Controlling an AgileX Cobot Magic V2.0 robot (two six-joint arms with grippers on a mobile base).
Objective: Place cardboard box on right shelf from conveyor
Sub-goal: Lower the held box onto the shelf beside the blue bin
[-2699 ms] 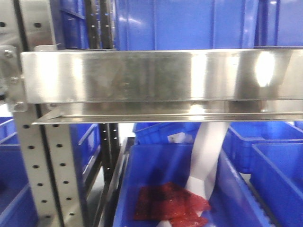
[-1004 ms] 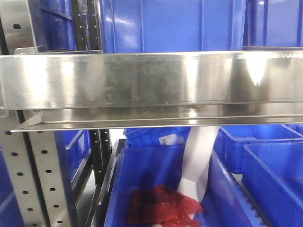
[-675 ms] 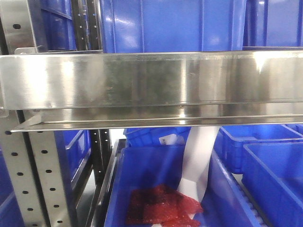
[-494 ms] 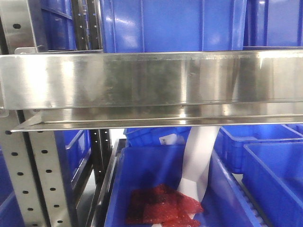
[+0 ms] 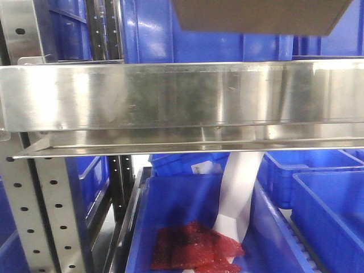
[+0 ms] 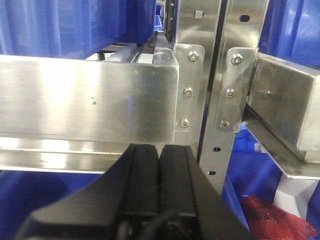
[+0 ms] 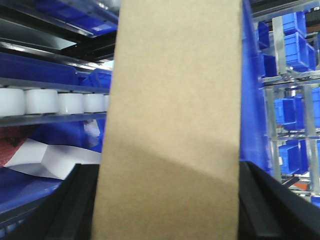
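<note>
Red bag [image 5: 196, 248] in blue bin [image 5: 170, 199]; right jaws around cardboard box [image 7: 170, 125], left jaws closed

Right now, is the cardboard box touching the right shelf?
Apart. In the front view the cardboard box hangs above the right shelf, blue bin visible between them.

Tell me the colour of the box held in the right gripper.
Plain tan, unmarked: the cardboard box shows best in the right wrist view.

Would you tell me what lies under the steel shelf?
Under the right shelf, a blue bin holds red packets and white paper. The bin's far end is hidden.
</note>
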